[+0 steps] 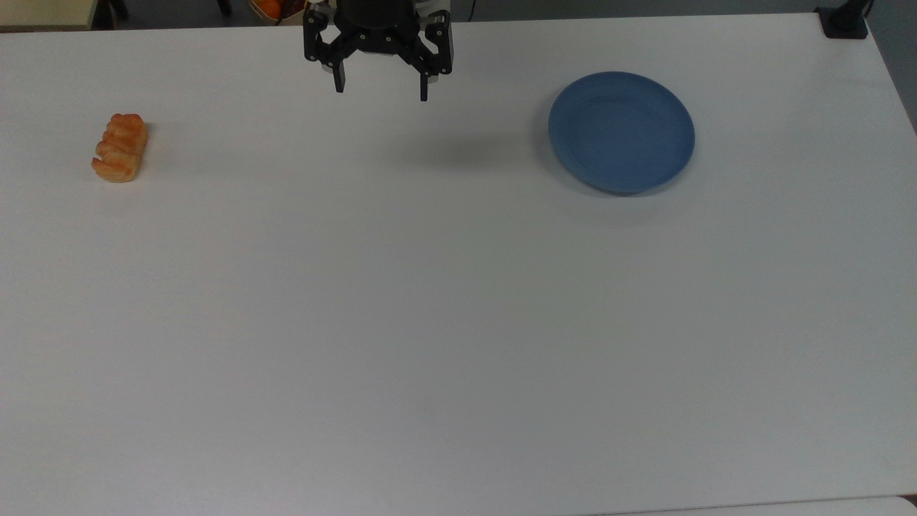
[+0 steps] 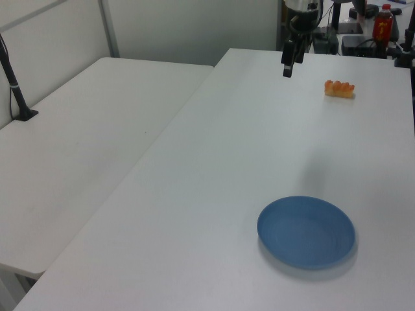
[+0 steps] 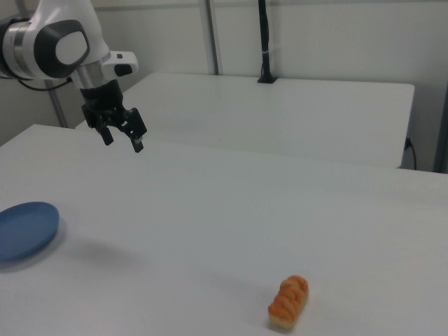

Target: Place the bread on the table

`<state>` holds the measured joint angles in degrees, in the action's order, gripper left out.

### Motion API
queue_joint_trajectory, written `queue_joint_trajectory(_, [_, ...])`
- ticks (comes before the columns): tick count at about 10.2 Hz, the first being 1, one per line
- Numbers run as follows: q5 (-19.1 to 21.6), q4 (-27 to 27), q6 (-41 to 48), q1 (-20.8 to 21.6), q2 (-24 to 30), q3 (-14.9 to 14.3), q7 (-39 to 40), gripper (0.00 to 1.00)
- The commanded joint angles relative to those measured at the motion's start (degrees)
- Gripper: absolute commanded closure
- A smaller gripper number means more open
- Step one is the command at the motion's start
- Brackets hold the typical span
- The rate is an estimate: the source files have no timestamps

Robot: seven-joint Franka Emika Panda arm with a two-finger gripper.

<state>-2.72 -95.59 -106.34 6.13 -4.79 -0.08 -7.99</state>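
1. Table (image 1: 458, 322) – big white top, held everything; a second white table (image 2: 78, 142) stood beside it at the left view's left.
2. Plate (image 1: 621, 132) – round, blue, nothing in it; sat flat on the table toward the top view's right, well apart from the bread.
3. Arm (image 3: 56, 42) – white w/ grey joints, reached in from the right view's upper left.
4. Claw (image 1: 380, 86) – black, 2 fingers (image 1: 339, 79) spread wide apart, gripped nothing, touched nothing; hung above the table near its far edge in the top view, between bread & plate, shadow on the table below it.
5. Bread (image 1: 120, 147) – small orange lumpy loaf, lay on the table by the top view's left edge, well apart from the claw.
6. Bottle (image 2: 382, 23) – red, off the table at the left view's upper right; label not readable.
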Motion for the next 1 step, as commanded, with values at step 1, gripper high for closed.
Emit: queue_joint_trajectory(1, [-0.71, -0.73, 1.31, 1.07, 1.36, -0.53, -0.8, 0.0])
